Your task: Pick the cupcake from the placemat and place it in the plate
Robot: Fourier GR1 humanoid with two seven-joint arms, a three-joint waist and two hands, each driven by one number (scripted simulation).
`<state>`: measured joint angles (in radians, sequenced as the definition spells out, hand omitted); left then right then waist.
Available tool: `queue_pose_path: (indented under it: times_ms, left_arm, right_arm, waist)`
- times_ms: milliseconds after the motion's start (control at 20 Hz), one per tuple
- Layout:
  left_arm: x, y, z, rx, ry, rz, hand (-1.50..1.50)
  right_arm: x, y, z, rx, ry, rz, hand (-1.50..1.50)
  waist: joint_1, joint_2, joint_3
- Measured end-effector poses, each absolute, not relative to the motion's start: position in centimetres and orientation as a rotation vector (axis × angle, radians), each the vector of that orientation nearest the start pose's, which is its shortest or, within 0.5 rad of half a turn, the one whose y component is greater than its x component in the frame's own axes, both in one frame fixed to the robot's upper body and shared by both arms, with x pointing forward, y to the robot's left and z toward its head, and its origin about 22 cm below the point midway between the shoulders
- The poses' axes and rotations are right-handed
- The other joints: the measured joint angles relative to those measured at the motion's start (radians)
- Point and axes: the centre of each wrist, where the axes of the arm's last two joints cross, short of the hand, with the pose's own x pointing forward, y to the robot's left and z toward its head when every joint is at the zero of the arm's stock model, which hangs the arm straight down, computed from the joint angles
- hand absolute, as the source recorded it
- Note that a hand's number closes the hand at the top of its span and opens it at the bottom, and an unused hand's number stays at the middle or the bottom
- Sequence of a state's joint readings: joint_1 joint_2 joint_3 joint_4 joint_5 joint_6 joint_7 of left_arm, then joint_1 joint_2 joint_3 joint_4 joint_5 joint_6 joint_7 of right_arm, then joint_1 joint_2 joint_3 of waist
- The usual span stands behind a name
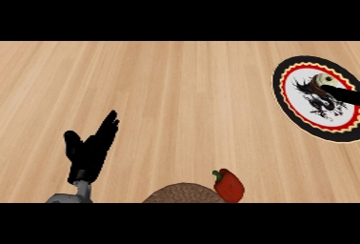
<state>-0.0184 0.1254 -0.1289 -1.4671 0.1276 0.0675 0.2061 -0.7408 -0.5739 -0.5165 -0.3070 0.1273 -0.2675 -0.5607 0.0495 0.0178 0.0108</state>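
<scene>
The plate (pixel 320 125), round with a black rim, a red ring and a dragon drawing on white, lies at the right edge of the counter. A pale rounded thing that looks like the cupcake (pixel 323 78) shows over the plate's upper half. My right hand (pixel 342 94) comes in from the right edge as a dark strip and covers part of it; whether it grips the cupcake is hidden. The brown woven placemat (pixel 184 194) peeks in at the bottom middle with nothing on its visible part. My left hand (pixel 88 155) rests open at the lower left, fingers up.
A red bell pepper (pixel 229 186) lies at the placemat's right edge. The light wooden counter (pixel 175 95) spreads between the left hand and the plate.
</scene>
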Motion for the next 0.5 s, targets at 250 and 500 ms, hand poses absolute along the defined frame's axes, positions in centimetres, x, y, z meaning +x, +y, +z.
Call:
queue_pose_path:
  times_ms: [250, 500]
  left_arm:
    - [24.2, 23.5, -2.0, -0.025, -1.253, -0.032, 0.0]
    - [23.9, 23.8, -1.9, -0.013, -1.25, -0.027, 0.0]
  right_arm:
    - [33.4, -47.7, 3.9, -0.712, -1.655, -0.217, -1.5]
    - [30.2, -50.8, 3.4, -0.585, -1.675, -0.175, -1.5]
  waist:
    - [-0.015, -0.008, -0.001]
    - [-0.023, -0.011, -0.002]
